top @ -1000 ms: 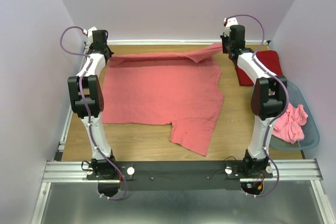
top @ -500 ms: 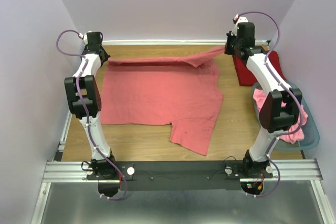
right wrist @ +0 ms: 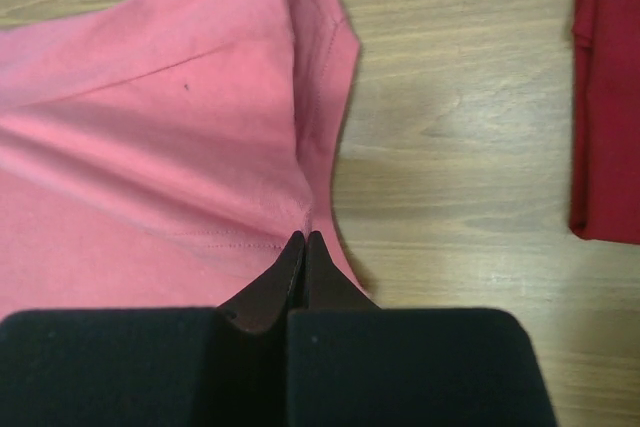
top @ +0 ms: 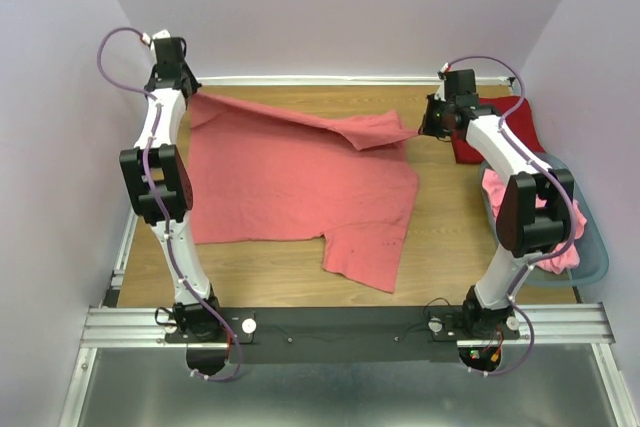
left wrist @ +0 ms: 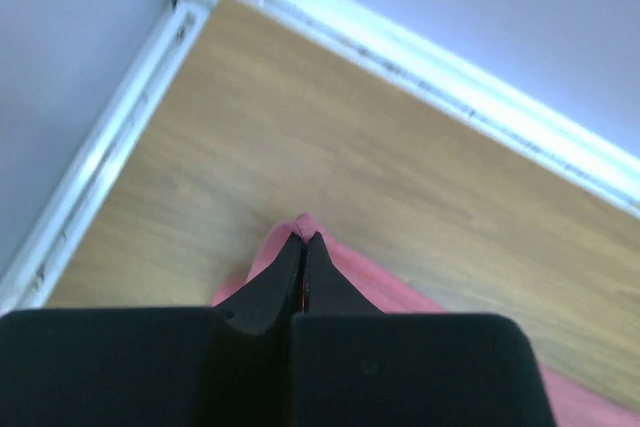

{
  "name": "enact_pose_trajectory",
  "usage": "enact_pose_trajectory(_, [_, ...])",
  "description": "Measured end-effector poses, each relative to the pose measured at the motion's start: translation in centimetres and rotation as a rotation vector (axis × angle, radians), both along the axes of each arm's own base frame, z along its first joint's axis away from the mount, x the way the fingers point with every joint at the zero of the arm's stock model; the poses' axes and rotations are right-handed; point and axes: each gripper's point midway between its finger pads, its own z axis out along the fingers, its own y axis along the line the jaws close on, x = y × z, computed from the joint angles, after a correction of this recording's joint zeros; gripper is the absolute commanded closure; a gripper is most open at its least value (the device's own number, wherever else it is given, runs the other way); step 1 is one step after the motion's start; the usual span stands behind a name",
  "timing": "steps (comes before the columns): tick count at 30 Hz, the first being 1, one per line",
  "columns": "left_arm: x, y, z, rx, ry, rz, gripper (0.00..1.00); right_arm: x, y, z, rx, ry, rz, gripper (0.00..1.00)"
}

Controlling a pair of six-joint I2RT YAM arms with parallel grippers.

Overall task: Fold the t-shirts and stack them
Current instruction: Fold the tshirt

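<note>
Your left gripper (left wrist: 303, 239) is clenched on a small tip of the salmon t-shirt (top: 300, 172) at the far-left corner. Your right gripper (right wrist: 304, 239) is pinched on the far-right edge, by a seam. The rest of the shirt lies spread on the table (top: 450, 247), one sleeve trailing toward the near side.

Both holds look thin, right at the fingertips. If you pull the two corners further apart or swing quickly, the cloth could slip out, most likely on the left. A slack flap hangs along the lifted edge near your right gripper, and it could get folded in crooked. The deep red t-shirt (top: 525, 117) lies just right of that gripper, so a wide swing could drag it.

Compared with half a second ago, your left gripper has gone further into the far-left corner. Your right gripper has come nearer and inward, and the far edge now runs diagonally.
</note>
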Motion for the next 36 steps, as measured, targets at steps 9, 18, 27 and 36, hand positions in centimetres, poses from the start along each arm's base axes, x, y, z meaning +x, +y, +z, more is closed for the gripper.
enact_pose_trajectory(9, [1.8, 0.4, 3.3, 0.05, -0.084, -0.025, 1.0, -0.2, 0.7, 0.1, 0.045, 0.01, 0.007, 0.99])
enact_pose_trajectory(18, [0.0, 0.2, -2.3, 0.025, 0.054, -0.017, 1.0, -0.4, 1.5, 0.1, 0.083, 0.02, 0.023, 0.99])
enact_pose_trajectory(27, [-3.0, 1.3, -6.5, -0.03, 0.148, 0.048, 1.0, -1.6, 1.5, -1.6, 0.09, 0.07, 0.019, 1.0])
enact_pose_trajectory(36, [-6.4, 1.3, -9.1, -0.077, 0.199, 0.091, 1.0, -2.5, 1.4, -2.9, 0.09, 0.108, 0.011, 0.99])
